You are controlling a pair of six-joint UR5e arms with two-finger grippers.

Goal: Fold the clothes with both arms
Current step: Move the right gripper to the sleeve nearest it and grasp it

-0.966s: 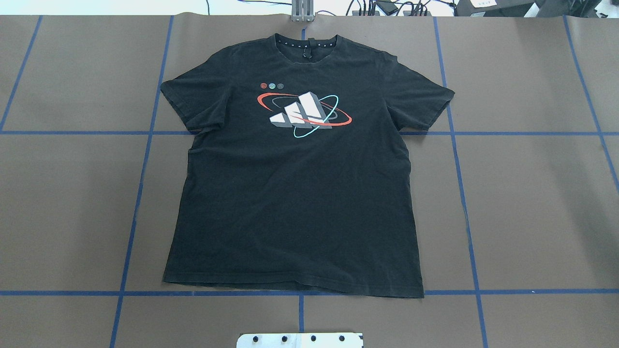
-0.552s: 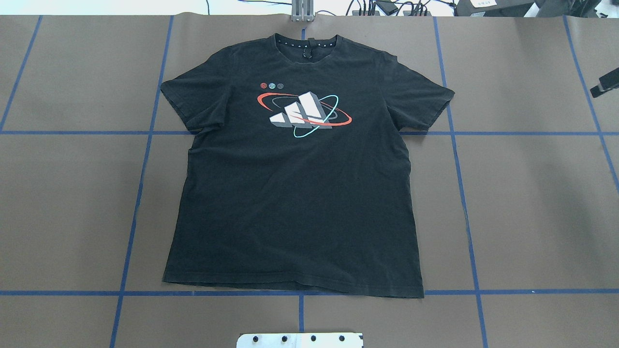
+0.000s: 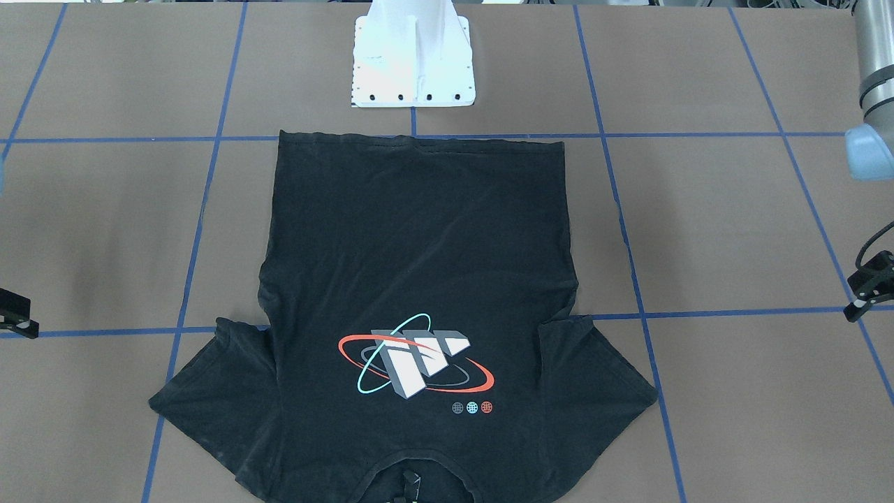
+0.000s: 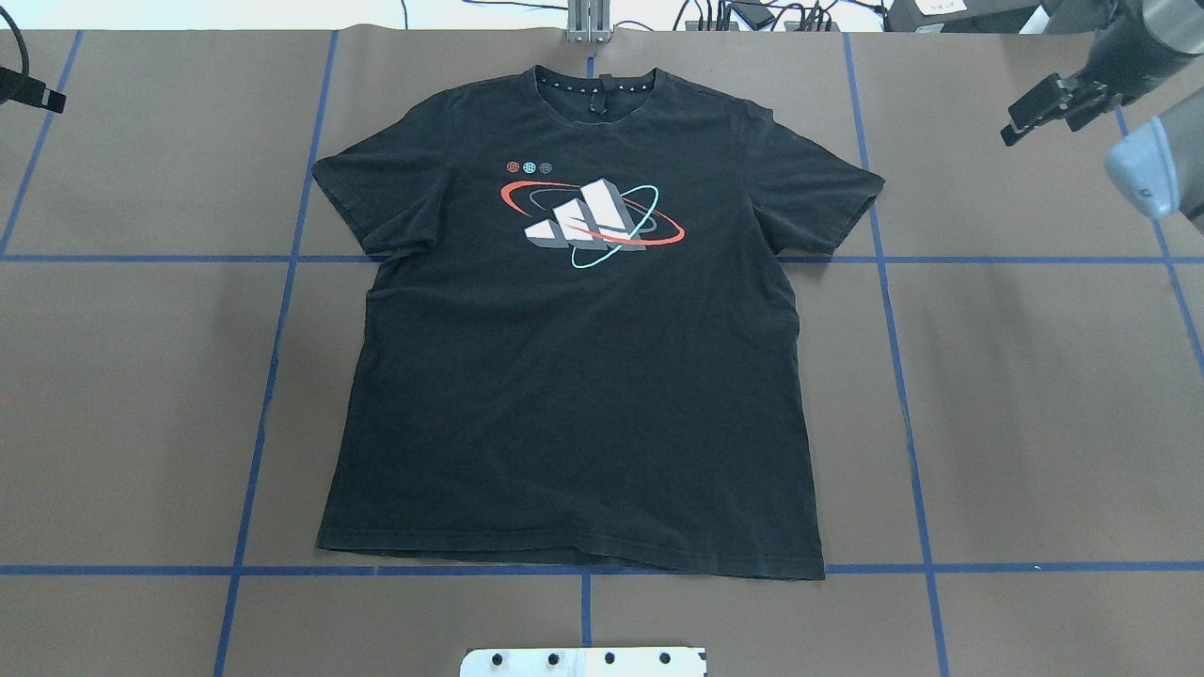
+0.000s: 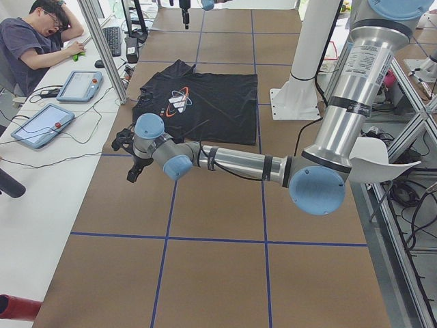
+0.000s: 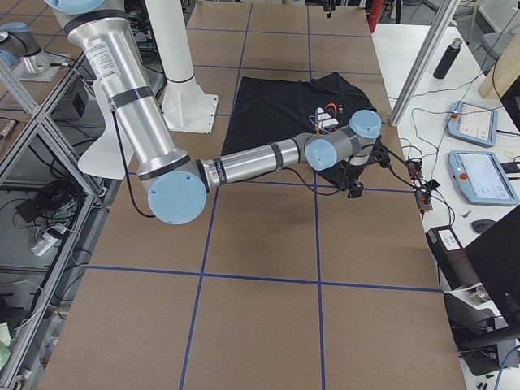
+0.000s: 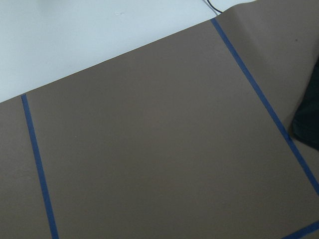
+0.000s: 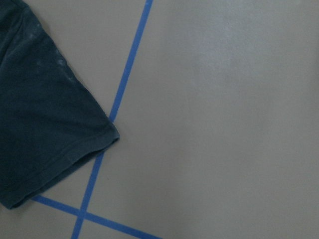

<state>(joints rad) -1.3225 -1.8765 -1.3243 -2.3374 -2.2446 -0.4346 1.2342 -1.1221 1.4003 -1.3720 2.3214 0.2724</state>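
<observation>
The black T-shirt (image 4: 574,376) lies flat and spread out on the brown table, logo up, collar at the far edge; it also shows in the front view (image 3: 419,244). My right gripper (image 4: 1035,113) hovers over bare table beyond the shirt's right sleeve (image 8: 45,124); its jaws look open and empty. My left gripper (image 3: 855,300) hovers off the shirt's other side, apart from the cloth, and looks open and empty; only its tip shows at the overhead view's left edge (image 4: 33,89). A sliver of the shirt's left sleeve (image 7: 309,124) shows in the left wrist view.
Blue tape lines (image 4: 282,310) grid the brown table cover. The white pedestal base (image 3: 412,63) stands by the shirt's hem. In the exterior left view an operator (image 5: 34,41) sits at a side desk with tablets (image 5: 37,123).
The right gripper has come in from the overhead view's right edge, moving left and farther away. The left gripper's tip has appeared at the top-left edge. The shirt has not moved.
</observation>
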